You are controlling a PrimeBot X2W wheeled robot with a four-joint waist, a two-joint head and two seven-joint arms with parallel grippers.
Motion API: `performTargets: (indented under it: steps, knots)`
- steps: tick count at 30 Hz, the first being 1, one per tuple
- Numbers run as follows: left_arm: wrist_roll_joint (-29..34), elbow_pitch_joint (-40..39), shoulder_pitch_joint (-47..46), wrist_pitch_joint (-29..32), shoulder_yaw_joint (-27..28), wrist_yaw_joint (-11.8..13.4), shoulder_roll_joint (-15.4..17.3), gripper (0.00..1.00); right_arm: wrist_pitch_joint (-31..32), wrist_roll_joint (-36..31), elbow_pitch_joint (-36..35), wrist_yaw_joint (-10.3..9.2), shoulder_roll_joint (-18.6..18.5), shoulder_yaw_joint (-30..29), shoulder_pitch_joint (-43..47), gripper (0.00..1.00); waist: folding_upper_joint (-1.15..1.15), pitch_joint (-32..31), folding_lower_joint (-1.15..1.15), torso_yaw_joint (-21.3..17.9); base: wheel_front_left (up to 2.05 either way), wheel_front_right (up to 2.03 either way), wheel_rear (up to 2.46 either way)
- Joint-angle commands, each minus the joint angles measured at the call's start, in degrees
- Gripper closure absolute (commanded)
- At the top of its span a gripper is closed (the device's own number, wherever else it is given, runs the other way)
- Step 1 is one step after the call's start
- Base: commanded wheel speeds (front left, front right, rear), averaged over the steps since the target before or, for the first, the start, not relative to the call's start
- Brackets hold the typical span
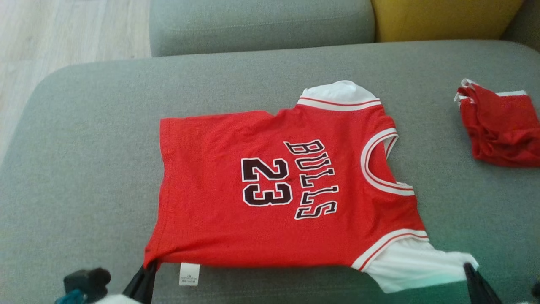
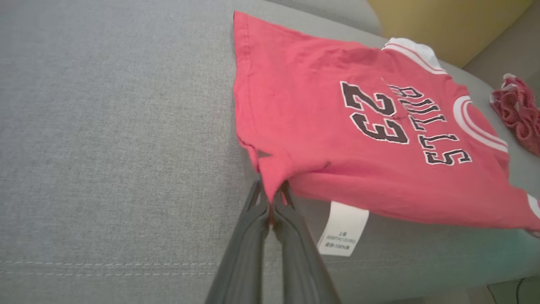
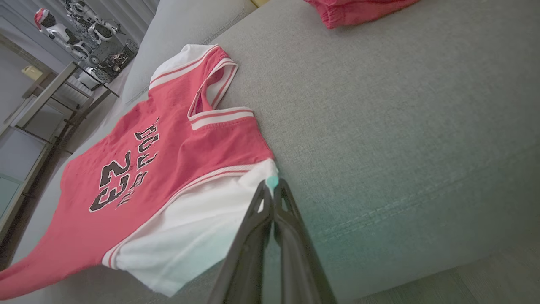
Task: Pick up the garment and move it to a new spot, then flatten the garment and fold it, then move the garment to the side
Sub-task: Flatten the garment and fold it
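The garment (image 1: 270, 198) is a red jersey with white sleeves, "BULLS" and "23" on it, spread across the grey sofa seat (image 1: 84, 169) with its collar toward the right. My left gripper (image 1: 149, 266) is shut on the jersey's near hem corner (image 2: 272, 185), at the lower left of the head view. My right gripper (image 1: 469, 267) is shut on the tip of the near white sleeve (image 3: 270, 179). Both near corners are lifted slightly off the cushion. A white care label (image 2: 342, 228) hangs below the near edge.
A second crumpled red garment (image 1: 500, 126) lies at the seat's right side. Grey back cushion (image 1: 261, 25) and a yellow cushion (image 1: 443, 17) stand behind. Wooden floor (image 1: 63, 33) lies past the seat's left edge. Shelving with toy robots (image 3: 76, 33) stands beyond.
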Motion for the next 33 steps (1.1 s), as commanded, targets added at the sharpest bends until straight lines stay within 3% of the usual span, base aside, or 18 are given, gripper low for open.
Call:
performTargets:
  steps: [1,12,23,25,26,27,28,29,33]
  knots:
    - [-0.3,-1.6,-4.1,0.3,1.9,-0.2,1.1,1.00,0.2,-0.4,-1.7,0.37,-1.1,0.9,-4.0,1.00,0.00,0.6,0.01,0.1,0.00,0.00,0.00]
    - [-2.5,4.2,-16.7,8.5,-0.6,-5.5,3.9,1.00,1.0,-4.7,6.0,0.37,-1.1,3.3,-20.1,1.00,0.00,4.6,0.01,1.1,0.00,0.00,0.00]
    - [-6.6,16.3,-26.7,8.0,0.6,-9.3,3.0,1.00,-4.2,-4.4,18.7,0.37,-1.1,4.1,-32.8,1.00,0.00,8.3,0.01,1.1,0.00,0.00,0.00]
    - [-6.8,17.3,-27.2,7.8,0.6,-9.5,2.9,0.94,-4.4,-4.3,19.8,0.37,-1.1,4.5,-33.5,1.00,0.00,8.6,0.01,1.0,0.00,0.00,0.00]
    - [-6.9,18.3,-27.7,7.5,0.5,-9.8,2.8,0.62,-4.7,-4.4,20.7,0.37,-1.1,4.9,-34.1,1.00,0.00,8.9,0.01,1.0,0.00,0.00,0.00]
    - [-6.9,19.1,-28.1,7.2,0.4,-10.0,2.6,0.00,-5.2,-4.4,21.3,0.37,-1.1,5.6,-34.7,0.74,0.00,9.2,0.01,1.0,0.00,0.00,0.00]
    - [-6.9,19.8,-28.4,6.8,0.2,-10.2,2.5,0.00,-5.7,-4.0,21.7,0.37,-1.1,6.2,-35.1,0.42,0.00,9.4,0.01,1.0,0.00,0.00,0.00]
    - [-6.7,21.0,-28.6,5.5,0.2,-10.3,2.1,0.00,-7.1,-4.0,22.2,0.37,-1.1,7.5,-35.6,0.00,0.00,9.6,0.01,1.0,0.00,0.00,0.00]
    - [-5.9,21.6,-27.5,0.8,0.6,-9.5,0.8,0.00,-10.9,-5.4,20.8,0.37,-1.1,10.1,-34.7,0.00,0.00,9.8,0.01,1.1,0.00,0.00,0.00]
